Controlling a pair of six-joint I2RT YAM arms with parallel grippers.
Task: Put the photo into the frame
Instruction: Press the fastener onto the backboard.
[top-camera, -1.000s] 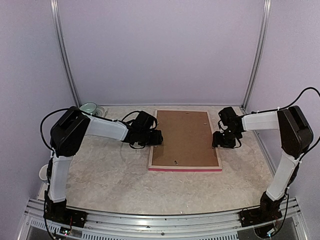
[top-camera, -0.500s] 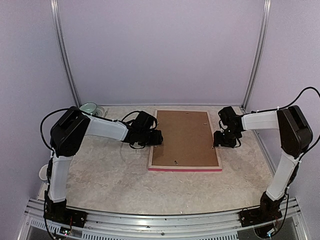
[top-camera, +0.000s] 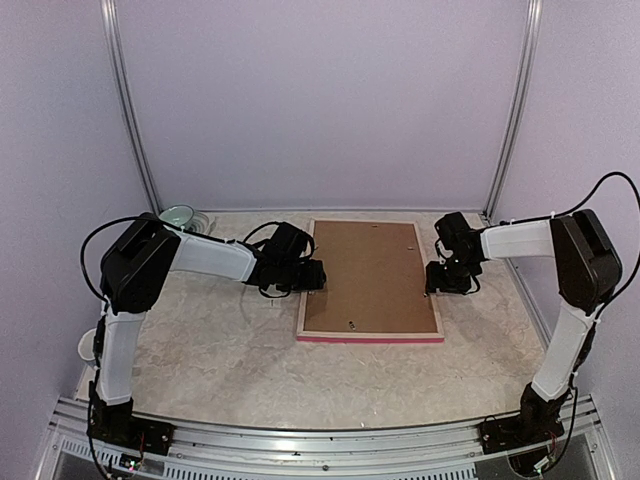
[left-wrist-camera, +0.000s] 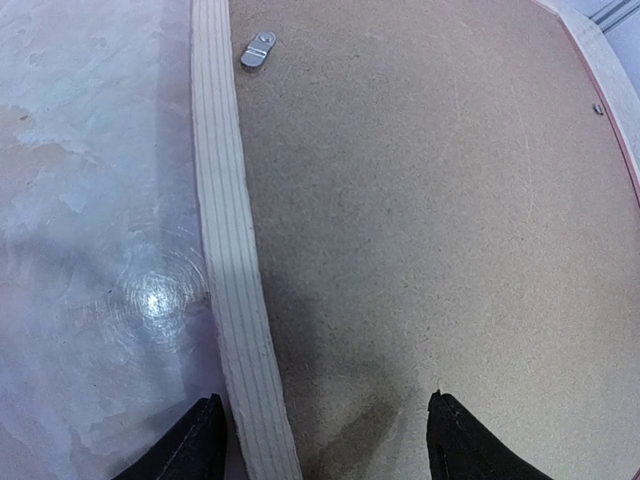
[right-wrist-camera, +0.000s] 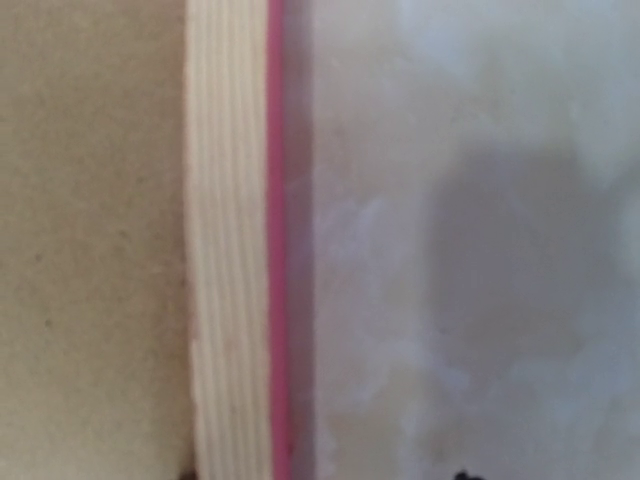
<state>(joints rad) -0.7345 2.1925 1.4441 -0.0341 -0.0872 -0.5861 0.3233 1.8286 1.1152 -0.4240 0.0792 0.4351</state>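
The frame (top-camera: 370, 338) lies face down mid-table, pale wood up and a pink edge toward me, with a brown backing board (top-camera: 368, 275) filling it. The photo is hidden. My left gripper (top-camera: 318, 277) is at the left rail. In the left wrist view it (left-wrist-camera: 325, 440) is open, one finger over the table and the other over the backing board (left-wrist-camera: 420, 200), with the pale rail (left-wrist-camera: 228, 230) between. My right gripper (top-camera: 432, 280) is at the right rail. Its view shows it (right-wrist-camera: 322, 476) open, with only the tips visible on either side of the wood rail (right-wrist-camera: 225, 250).
A small metal turn clip (left-wrist-camera: 257, 50) sits on the backing near the left rail. A green bowl (top-camera: 178, 215) stands at the back left corner, and a white object (top-camera: 86, 345) sits by the left arm's base. Metal posts and walls enclose the table.
The right wrist has shifted very slightly at the frame's right rail. The left arm and the frame have not moved.
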